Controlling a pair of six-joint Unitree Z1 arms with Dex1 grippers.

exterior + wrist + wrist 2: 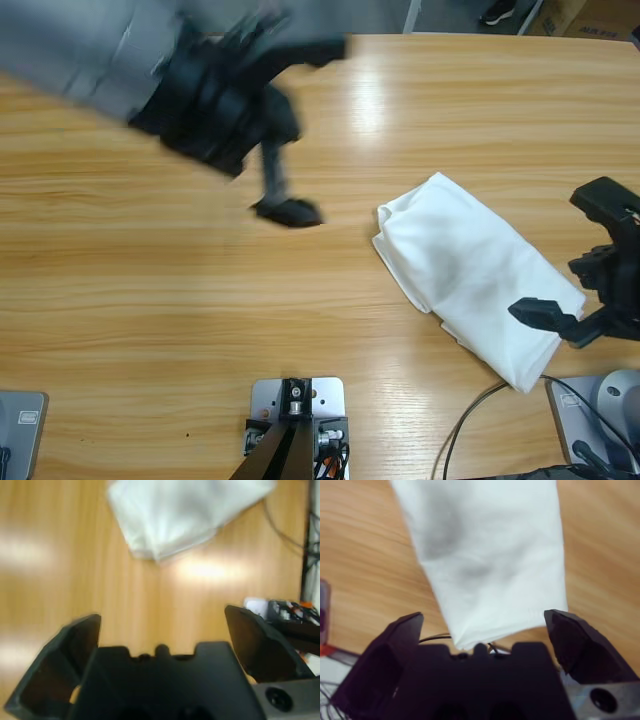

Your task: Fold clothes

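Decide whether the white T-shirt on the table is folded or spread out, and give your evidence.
Folded. The white T-shirt lies as a compact oblong bundle on the wooden table, with layered edges at one end and no sleeves or neckline showing.

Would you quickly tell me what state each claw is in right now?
Left claw: open, holding nothing, above bare table short of the folded T-shirt.
Right claw: open, holding nothing, at the T-shirt's near end.
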